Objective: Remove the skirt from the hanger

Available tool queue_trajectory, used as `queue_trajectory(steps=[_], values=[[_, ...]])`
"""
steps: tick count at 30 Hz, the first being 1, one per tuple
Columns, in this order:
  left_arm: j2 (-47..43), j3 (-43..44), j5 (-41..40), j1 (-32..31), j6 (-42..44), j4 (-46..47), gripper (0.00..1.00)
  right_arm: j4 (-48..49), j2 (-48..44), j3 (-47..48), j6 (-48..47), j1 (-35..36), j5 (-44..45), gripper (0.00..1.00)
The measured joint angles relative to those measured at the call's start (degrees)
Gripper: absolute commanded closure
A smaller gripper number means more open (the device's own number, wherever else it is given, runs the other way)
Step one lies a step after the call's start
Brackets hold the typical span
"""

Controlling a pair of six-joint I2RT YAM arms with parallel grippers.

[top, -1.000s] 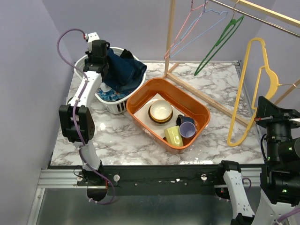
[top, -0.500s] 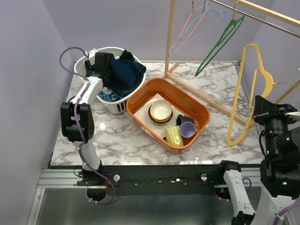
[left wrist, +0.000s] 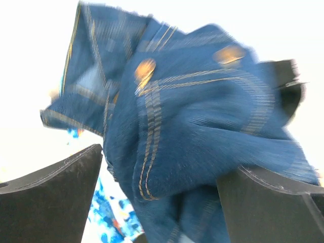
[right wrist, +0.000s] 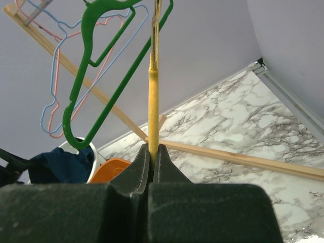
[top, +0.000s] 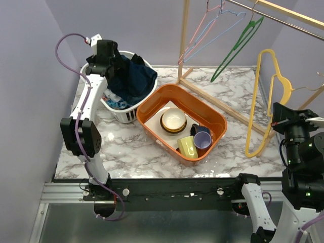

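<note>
Beside three hangers (top: 237, 49), one yellow hanger (right wrist: 153, 106) and one skirt (top: 134, 78).

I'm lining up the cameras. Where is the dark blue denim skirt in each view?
Top external: dark blue denim skirt upper left, heaped in the round white plastic basket.
Left wrist: skirt fills the centre.
Right wrist: skirt small, bottom left.
Shared landmark: basket rim, seen in top and right-wrist views.
</note>
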Motion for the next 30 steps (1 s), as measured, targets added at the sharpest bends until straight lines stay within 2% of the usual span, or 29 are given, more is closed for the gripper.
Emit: queue_trajectory(steps=[5, 8, 10, 14, 17, 22, 26, 30], values=[[-4.74, 7.54, 1.03, -3.28, 4.44, -3.32, 0.01, -0.22, 3.06, 1.22, -1.64, 0.0, -0.07, 0.99], [-9.49, 8.39, 0.94, -7.98, 7.43, -4.59, 0.01, -0.57, 5.73, 2.71, -3.17, 0.0, 1.07, 0.99], [-12.63, 7.65, 0.42, -13.29, 9.4, -5.35, 0.01, -0.79, 7.48, 3.98, -4.2, 0.0, 2.73, 0.99], [-17.92, 2.08, -0.09, -25.55, 13.25, -5.42, 0.01, -0.46, 11.39, 6.8, -6.29, 0.0, 5.18, 0.99], [-21.59, -4.61, -0.94, -32.04, 15.89, -5.92, 0.01, -0.26, 14.64, 9.68, -7.96, 0.0, 6.03, 0.99], [-28.55, -15.74, -1.4, -33.99, 19.26, -4.33, 0.01, 0.39, 20.68, 15.58, -11.17, 0.0, 7.96, 0.99], [-39.23, -27.3, 1.22, -34.03, 22.67, 2.34, 0.01, 1.97, 23.1, 18.08, -13.46, 0.0, 7.78, 0.99], [-44.89, -31.43, 5.2, -34.32, 23.58, 6.99, 0.01, 2.78, 25.53, 20.31, -17.14, 0.0, 4.79, 0.99]])
